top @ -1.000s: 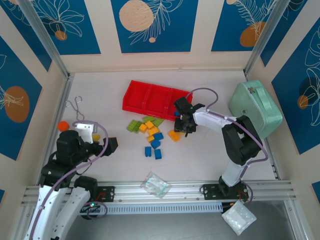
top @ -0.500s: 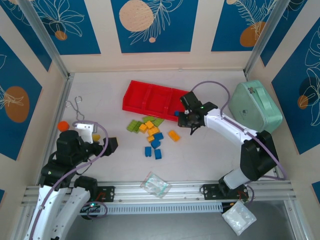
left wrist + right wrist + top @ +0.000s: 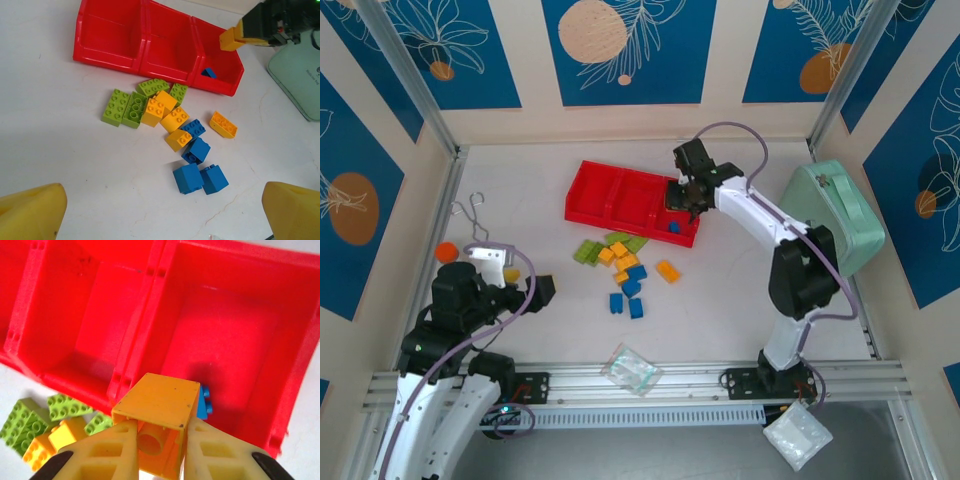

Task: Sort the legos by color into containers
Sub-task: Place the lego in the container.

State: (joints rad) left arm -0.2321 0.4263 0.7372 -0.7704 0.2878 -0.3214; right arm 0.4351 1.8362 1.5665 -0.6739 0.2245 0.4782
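Hovering over the red tray at the far middle of the table, an orange-yellow lego brick is shown clamped in the closed jaws of the right arm, its hollow underside turned toward the wrist camera. Seen from that wrist, the brick is lined up with the divider between the middle compartment and the right compartment, close to the tray's near wall. One blue brick is already lodged in the right compartment, so the empty middle compartment, just to the left of the jaws along the tray's long axis, is judged the likelier place for the orange-yellow piece. A short sideways shift would be needed before release, since a drop straight down could be caught on the divider. The remaining loose legos, lime green, orange-yellow and blue, are scattered on the table just in front of the tray. The left arm is parked at the near left, well apart from the tray, its jaws spread wide and empty, with only the yellow fingers visible at the bottom corners of its own view.
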